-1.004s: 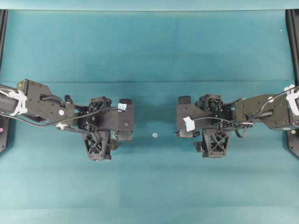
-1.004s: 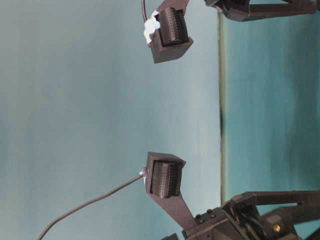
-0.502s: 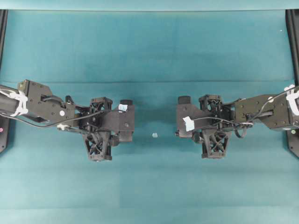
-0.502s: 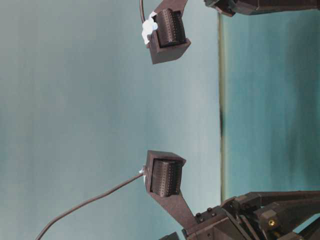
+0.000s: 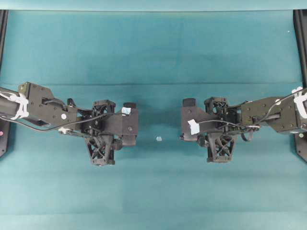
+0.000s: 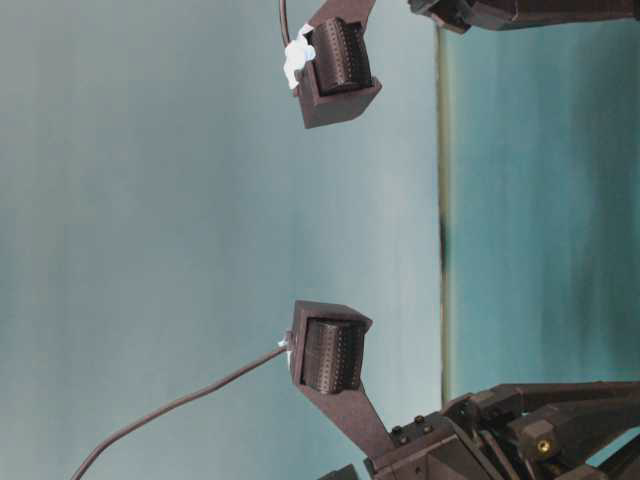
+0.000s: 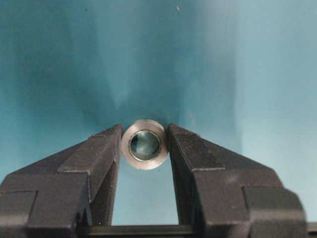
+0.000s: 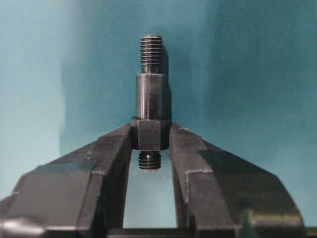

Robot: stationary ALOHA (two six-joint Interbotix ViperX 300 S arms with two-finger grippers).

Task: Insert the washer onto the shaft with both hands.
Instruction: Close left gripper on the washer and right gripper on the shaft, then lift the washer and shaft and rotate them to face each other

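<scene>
In the left wrist view the washer [image 7: 144, 163], a silvery ring with a dark centre hole, lies flat between the two black fingertips of my left gripper [image 7: 144, 144], which is shut on it. The right wrist view shows the shaft [image 8: 150, 94], dark grey and stepped with threaded ends. It points away from the camera, and my right gripper [image 8: 150, 137] is shut on its thick collar. From overhead the left gripper [image 5: 102, 128] and the right gripper [image 5: 218, 125] face each other across a gap, and both parts are hidden under them.
A small pale white speck [image 5: 159, 139] lies on the teal cloth [image 5: 153, 52] between the two grippers. Black frame rails run along the left edge [image 5: 3, 28] and the right edge [image 5: 300, 28] of the table.
In the overhead view the fingers of both grippers have drawn closer together. The right one closed more. Both arms stay where they were.
</scene>
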